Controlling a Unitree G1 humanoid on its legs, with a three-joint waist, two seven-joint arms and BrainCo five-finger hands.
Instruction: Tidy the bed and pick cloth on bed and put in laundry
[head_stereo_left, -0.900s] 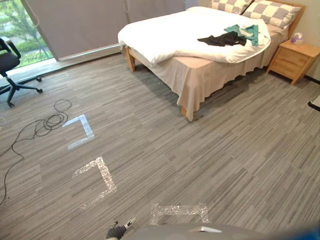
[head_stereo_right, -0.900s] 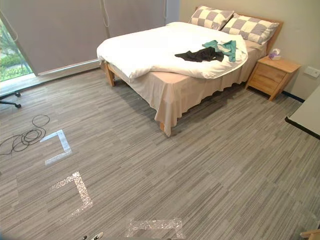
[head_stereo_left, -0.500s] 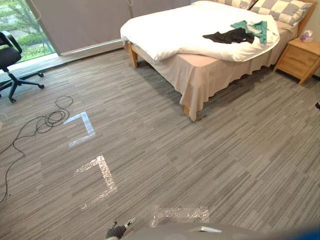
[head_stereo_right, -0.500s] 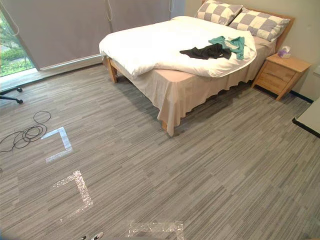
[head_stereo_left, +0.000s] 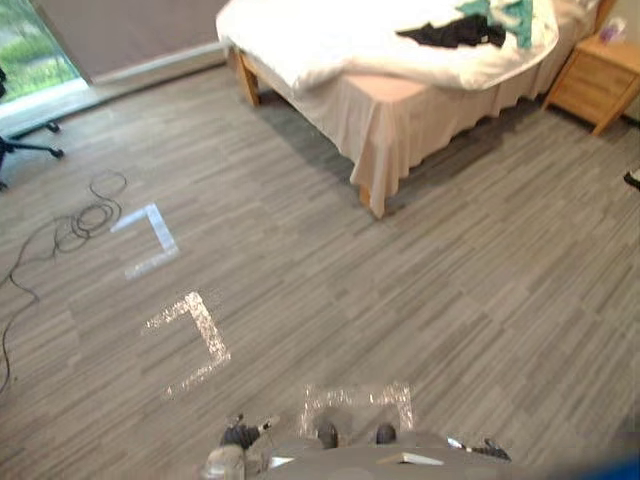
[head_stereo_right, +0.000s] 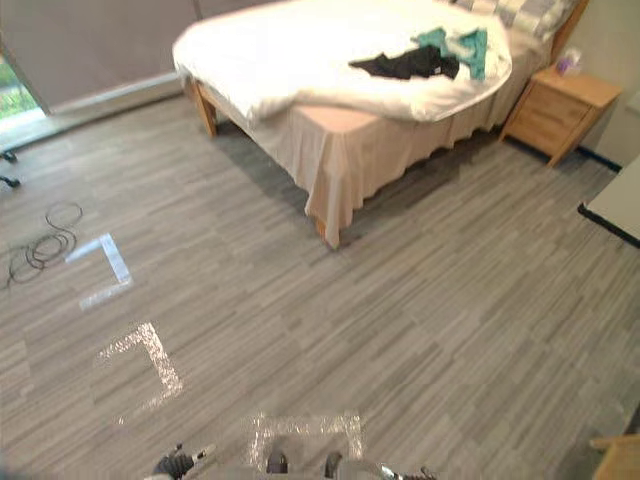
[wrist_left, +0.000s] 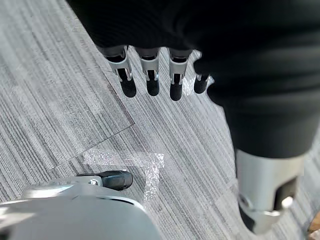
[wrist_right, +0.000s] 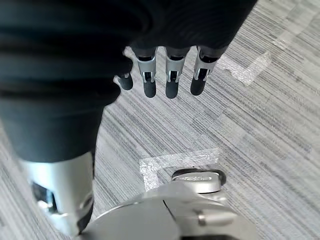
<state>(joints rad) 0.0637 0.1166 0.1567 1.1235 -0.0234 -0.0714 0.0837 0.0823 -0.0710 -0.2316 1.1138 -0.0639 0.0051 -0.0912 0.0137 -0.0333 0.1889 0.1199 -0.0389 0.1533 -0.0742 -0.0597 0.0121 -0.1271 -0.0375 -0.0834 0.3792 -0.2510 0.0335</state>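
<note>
Floor: a grey striped carpet (head_stereo_left: 480, 300) is seen across the room, from the robot's place up to the bed.
Left hand: the left hand (wrist_left: 150, 82) is held above the carpet. Its fingers are straight and side by side, the thumb is set apart, and nothing is gripped.
Right hand: the right hand (wrist_right: 170, 80) is held above the carpet in the same way, with fingers straight, thumb apart and nothing clasped.
Tape marks: a pale taped outline (head_stereo_left: 355, 405) is seen nearest on the carpet. A corner-shaped mark (head_stereo_left: 195, 340) lies further off to the left, and a second corner mark (head_stereo_left: 150, 235) lies beyond that.
Chair: the dark base of an office chair (head_stereo_left: 25, 150) is seen at the far left, by the window (head_stereo_left: 40, 45).
Bed: a bed (head_stereo_right: 340, 160) with a beige skirt is set at the far side, its foot corner turned nearest.
Duvet: a white duvet (head_stereo_right: 280, 50) is spread over the bed, and the beige foot corner is left bare.
Black cloth: a black cloth (head_stereo_right: 400, 66) is laid crumpled on the duvet, toward the bed's edge on the nightstand side.
Teal cloth: a teal cloth (head_stereo_right: 458, 42) is laid on the duvet, touching the black cloth on its pillow side.
Pillow: a checked pillow (head_stereo_right: 520, 12) is seen at the head of the bed.
Nightstand: a wooden nightstand (head_stereo_right: 555, 105) is placed just beside the head of the bed, with a small pale item (head_stereo_right: 568, 62) on top.
Wall: the lower part of a pale wall (head_stereo_right: 615, 205) is seen at the right.
</note>
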